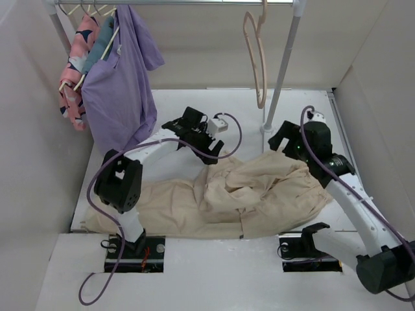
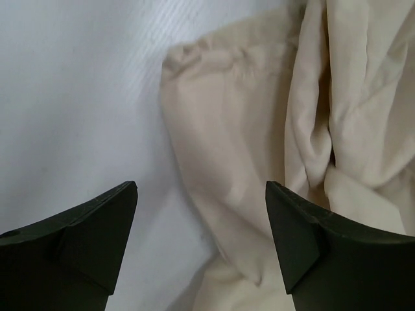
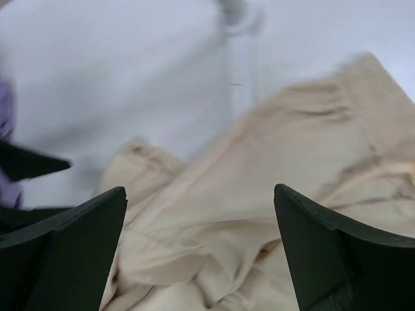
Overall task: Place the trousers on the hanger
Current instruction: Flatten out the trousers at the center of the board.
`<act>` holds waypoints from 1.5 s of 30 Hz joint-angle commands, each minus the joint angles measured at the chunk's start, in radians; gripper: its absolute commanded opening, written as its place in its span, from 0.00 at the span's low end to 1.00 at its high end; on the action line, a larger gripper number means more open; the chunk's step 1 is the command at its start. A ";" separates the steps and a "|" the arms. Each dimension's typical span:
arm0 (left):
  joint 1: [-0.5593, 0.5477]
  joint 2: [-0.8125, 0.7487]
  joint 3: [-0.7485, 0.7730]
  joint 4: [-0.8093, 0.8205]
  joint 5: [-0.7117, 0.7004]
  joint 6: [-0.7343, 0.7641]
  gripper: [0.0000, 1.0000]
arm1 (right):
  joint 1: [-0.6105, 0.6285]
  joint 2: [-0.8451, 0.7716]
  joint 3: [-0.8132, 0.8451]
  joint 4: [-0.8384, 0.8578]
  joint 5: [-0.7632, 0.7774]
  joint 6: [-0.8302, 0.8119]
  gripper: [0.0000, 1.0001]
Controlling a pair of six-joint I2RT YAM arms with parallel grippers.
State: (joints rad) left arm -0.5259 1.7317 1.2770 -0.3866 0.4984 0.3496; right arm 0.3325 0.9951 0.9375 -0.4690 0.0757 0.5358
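- Top external: the trousers lie crumpled on the white table, between the two arms. The hanger hangs bare from the rail at the back, well apart from the purple shirt. The left end effector is at the trousers' far edge, and the right end effector is above that edge, further right.
- Left wrist: the left end effector is spread wide and holds nothing, above the edge of the trousers.
- Right wrist: the right end effector is spread wide and empty over the trousers.
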 commanded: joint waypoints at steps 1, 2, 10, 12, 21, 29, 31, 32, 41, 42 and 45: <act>-0.040 0.055 0.091 0.118 -0.032 -0.064 0.77 | -0.119 0.071 -0.046 -0.115 0.072 0.159 1.00; -0.049 0.074 0.102 0.132 -0.032 -0.073 0.77 | -0.191 0.095 -0.057 -0.115 0.072 0.159 1.00; -0.129 0.273 0.212 0.250 -0.205 -0.109 0.82 | -0.317 0.480 0.128 -0.016 0.104 0.072 0.99; -0.129 0.316 0.252 0.223 -0.285 -0.109 0.82 | -0.317 0.583 0.213 -0.071 0.143 0.058 0.99; -0.095 0.289 0.257 0.198 -0.362 -0.129 0.71 | -0.346 0.924 0.449 -0.161 0.188 0.038 0.99; -0.075 0.267 0.269 0.106 -0.362 -0.117 0.81 | -0.337 0.965 0.429 -0.139 0.168 0.000 0.80; -0.075 0.322 0.321 0.025 -0.325 -0.107 0.81 | -0.346 0.965 0.429 -0.138 0.168 0.000 0.62; -0.075 0.341 0.337 0.000 -0.275 -0.095 0.81 | -0.346 0.955 0.429 -0.138 0.168 0.000 0.45; -0.065 0.410 0.335 -0.069 -0.169 -0.023 0.43 | -0.493 0.818 0.373 -0.117 0.125 -0.040 0.00; -0.054 0.410 0.335 -0.078 -0.169 -0.012 0.33 | -0.504 0.800 0.373 -0.108 0.125 -0.040 0.00; -0.023 0.375 0.383 -0.121 -0.202 0.009 0.00 | -0.552 0.751 0.363 -0.108 0.125 -0.051 0.00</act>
State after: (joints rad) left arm -0.5838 2.1437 1.6176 -0.4095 0.2886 0.3218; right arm -0.1856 1.8374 1.2976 -0.6010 0.1982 0.5079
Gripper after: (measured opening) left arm 0.027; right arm 0.060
